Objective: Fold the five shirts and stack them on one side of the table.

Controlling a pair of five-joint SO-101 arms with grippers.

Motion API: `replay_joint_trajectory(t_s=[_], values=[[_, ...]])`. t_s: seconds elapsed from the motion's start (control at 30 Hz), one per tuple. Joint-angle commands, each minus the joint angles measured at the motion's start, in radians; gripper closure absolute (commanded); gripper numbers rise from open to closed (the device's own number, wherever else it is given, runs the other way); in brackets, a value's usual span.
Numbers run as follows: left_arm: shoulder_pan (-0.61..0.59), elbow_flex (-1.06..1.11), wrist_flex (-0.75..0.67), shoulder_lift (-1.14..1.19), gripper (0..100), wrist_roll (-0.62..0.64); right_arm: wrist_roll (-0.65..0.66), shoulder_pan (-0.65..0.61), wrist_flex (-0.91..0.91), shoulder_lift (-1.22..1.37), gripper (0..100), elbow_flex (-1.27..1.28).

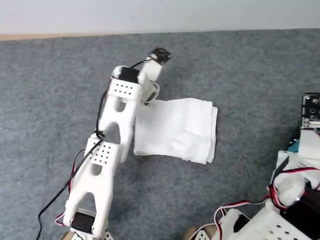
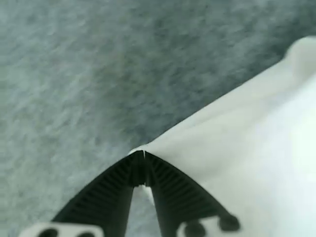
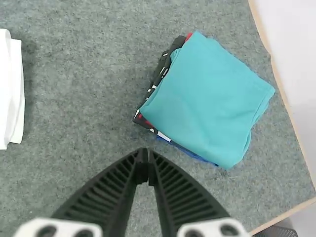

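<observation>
Shirt [image 1: 175, 127], soft white rectangle, next to empty left jaws, right jaws pressed together

White shirt [image 1: 175, 130], teal-topped stack [image 3: 207, 98], grey table [image 1: 50, 100]

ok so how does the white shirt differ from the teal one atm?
Colour: the white shirt versus the teal shirt. The white shirt lies alone on the grey table; the teal shirt tops a stack of folded shirts. The left hand is shut and empty at the white shirt's corner; the teal shirt is untouched, with the right hand shut nearby. Both are folded.
</observation>
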Motion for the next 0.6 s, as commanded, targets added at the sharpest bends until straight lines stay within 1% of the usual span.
replay_joint_trajectory(t_s=[0.0, 0.17, 0.3, 0.37, 0.47, 0.57], values=[[-0.057, -0.036, 0.035, -0.025, 99, -0.006, 0.011, 0.008, 0.018, -0.005, 98.8, -0.005], [-0.084, -0.119, 0.109, -0.023, 99, -0.006, 0.011, 0.008, 0.018, -0.005, 98.8, -0.005], [-0.06, -0.216, 0.124, -0.031, 99, -0.005, 0.011, 0.008, 0.018, -0.005, 98.8, -0.005], [-0.029, -0.234, 0.124, -0.06, 99, -0.003, 0.011, 0.008, 0.018, -0.005, 98.8, -0.005], [0.023, -0.183, 0.127, -0.13, 99, 0.02, 0.011, 0.008, 0.018, -0.005, 98.8, -0.005], [0.061, -0.047, 0.127, -0.242, 99, 0.071, 0.011, 0.013, 0.018, -0.005, 98.8, -0.005]])
